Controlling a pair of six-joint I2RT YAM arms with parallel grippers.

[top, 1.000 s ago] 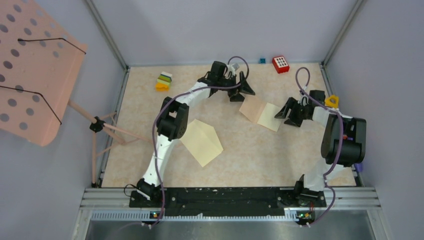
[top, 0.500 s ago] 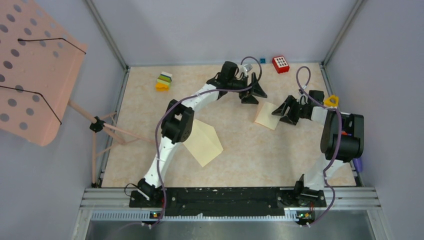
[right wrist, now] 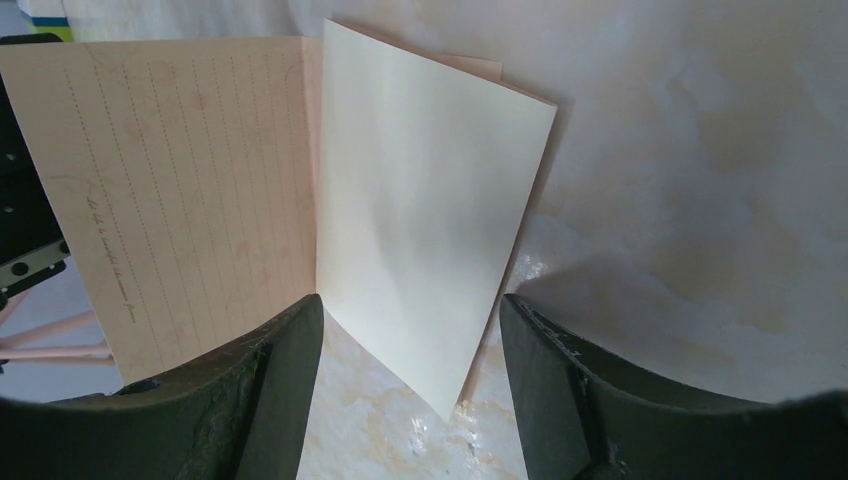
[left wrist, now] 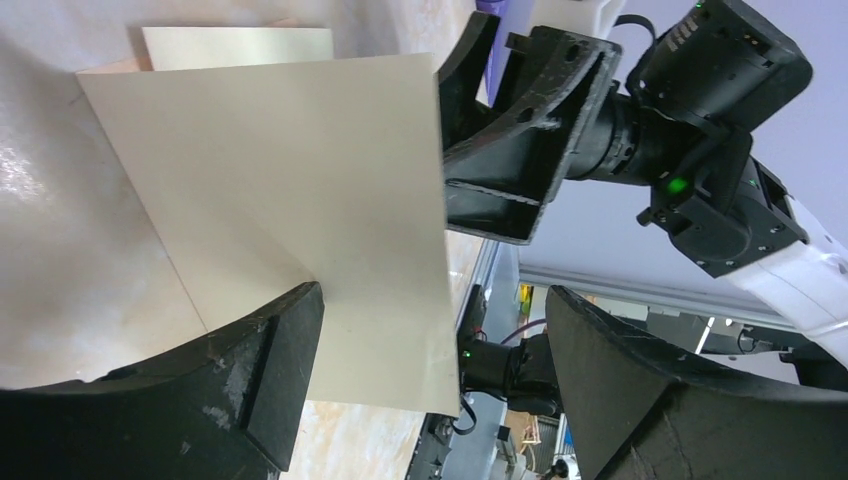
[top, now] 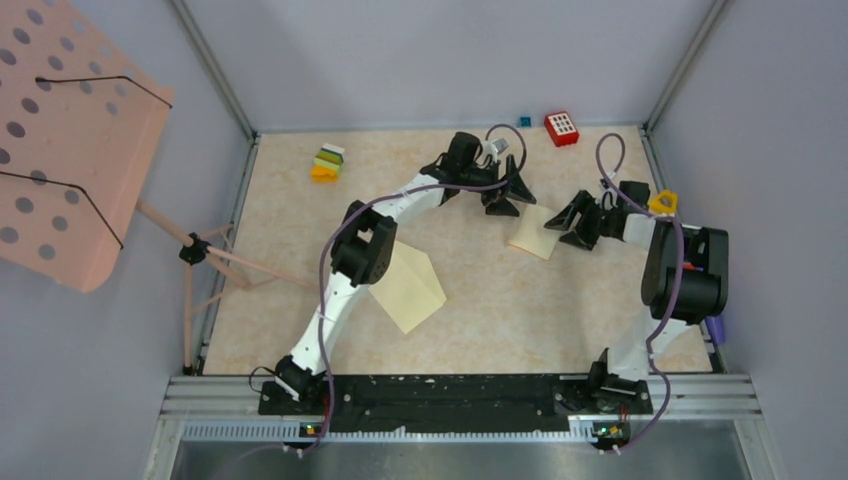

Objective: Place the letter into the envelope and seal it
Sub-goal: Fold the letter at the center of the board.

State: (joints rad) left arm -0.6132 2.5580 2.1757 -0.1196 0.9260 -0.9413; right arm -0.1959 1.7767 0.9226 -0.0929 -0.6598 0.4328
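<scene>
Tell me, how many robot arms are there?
2. The left arm reaches across to the far middle; the right arm bends on the right side. None seems hidden.

We find the overhead view bright, even and sharp, with only soft, faint shadows on the beige marbled worktop (top: pixel 500 300). In the wrist views the worktop glints white, the folded cream paper sheet (right wrist: pixel 420 230) throws a dark shadow rightward, and the right end effector's fingers (right wrist: pixel 590 400) blur near the lens.
</scene>
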